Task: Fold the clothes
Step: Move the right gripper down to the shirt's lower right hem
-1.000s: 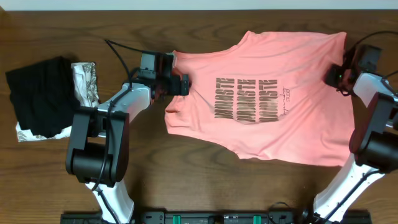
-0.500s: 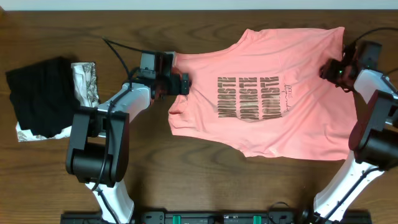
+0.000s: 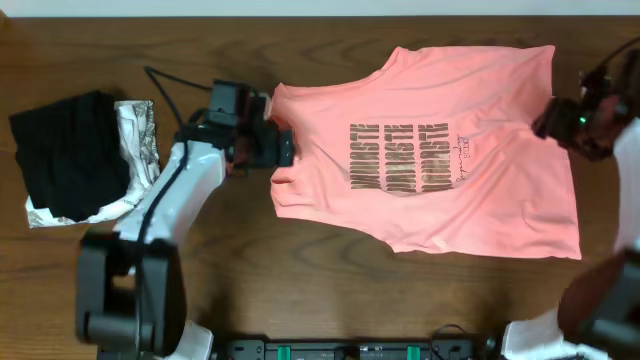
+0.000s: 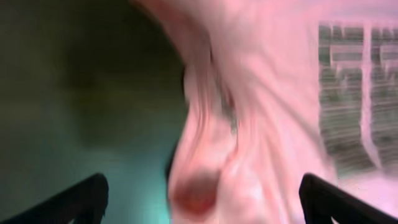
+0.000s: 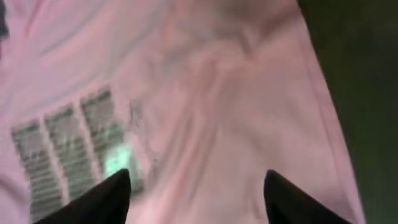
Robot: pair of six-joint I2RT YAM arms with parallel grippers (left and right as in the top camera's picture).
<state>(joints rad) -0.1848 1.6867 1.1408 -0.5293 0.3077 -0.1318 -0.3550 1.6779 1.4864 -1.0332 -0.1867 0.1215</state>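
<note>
At the far left of the overhead view a black folded garment [image 3: 60, 150] lies on the dark wooden surface [image 3: 330, 290]. A silvery-white patterned cloth [image 3: 137, 130] is tucked against its right side and shows again under its lower edge.

Right of that, the left arm reaches up from the bottom of the frame. The left gripper [image 3: 284, 148] sits at the left edge of the salmon-pink T-shirt [image 3: 500, 190], where the fabric is puckered into a small ridge. In the left wrist view, which is blurred, its two fingertips [image 4: 81, 199] stand far apart in the lower corners. The gripper [image 4: 202, 190] is wide open, and the bunched edge of the T-shirt [image 4: 267, 74] lies loose below the gap.

The T-shirt lies spread mostly flat across the upper right of the overhead frame. Its three rows of dark lettering [image 3: 395, 158] are turned sideways near its middle.

At the right edge of the frame the right gripper [image 3: 550, 120] is at the T-shirt's right border. In the right wrist view its fingertips [image 5: 106, 199] stand apart. This gripper [image 5: 196, 190] is open too, with smooth pink fabric [image 5: 236, 93] and part of the lettering [image 5: 62, 149] beneath and nothing pinched.
</note>
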